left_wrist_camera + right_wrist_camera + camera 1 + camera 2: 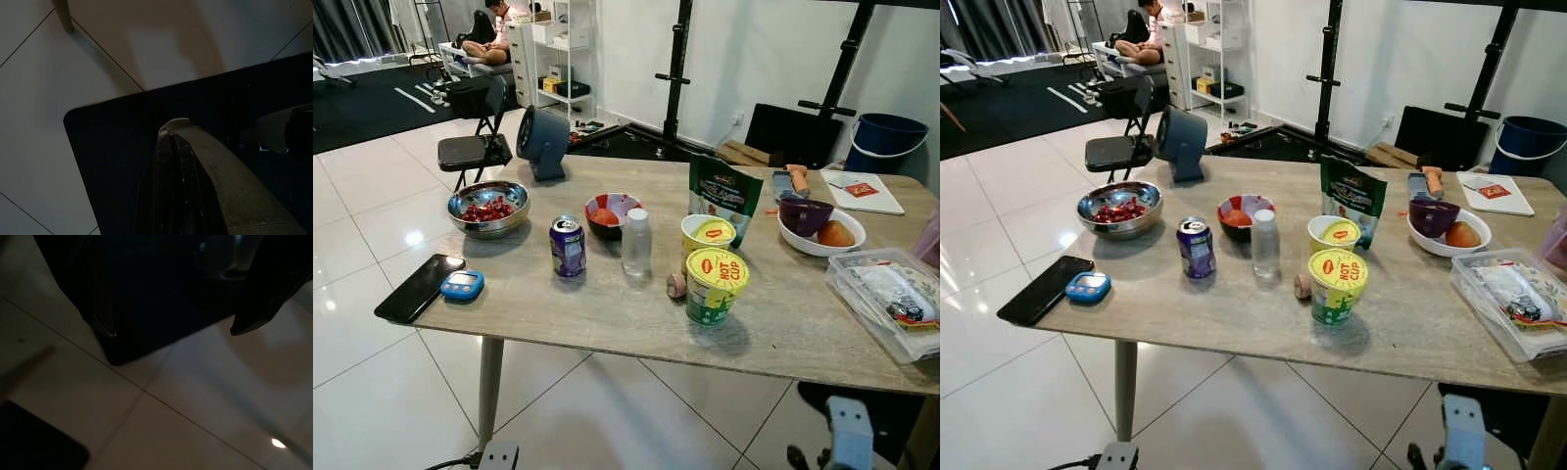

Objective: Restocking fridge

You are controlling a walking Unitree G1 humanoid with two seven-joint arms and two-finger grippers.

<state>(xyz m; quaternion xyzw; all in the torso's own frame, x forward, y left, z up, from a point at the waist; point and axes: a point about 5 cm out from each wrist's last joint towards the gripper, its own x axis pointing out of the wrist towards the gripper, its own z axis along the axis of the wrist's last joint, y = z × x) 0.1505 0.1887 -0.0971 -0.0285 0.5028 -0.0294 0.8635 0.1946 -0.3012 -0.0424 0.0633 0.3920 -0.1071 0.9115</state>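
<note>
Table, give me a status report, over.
Left arm hangs idle, right arm is moving, both over floor tiles. Purple can, water bottle, two cup noodles stand untouched on table. Nothing blocks them.

Purple can [568, 246] upright near table centre, clear bottle [636, 242] just beside at 3 o'clock, two capped noodle cups [716, 285] further at 3 o'clock, cherry bowl [489, 207] at 10 o'clock.

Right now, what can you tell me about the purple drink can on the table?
The can is a small metal drink can with a purple printed body and a silver top with its pull tab in place, so it looks unopened. It stands upright on the wooden table, near the front edge, between the steel bowl of red fruit and the clear plastic bottle. Only the table touches it.
</note>
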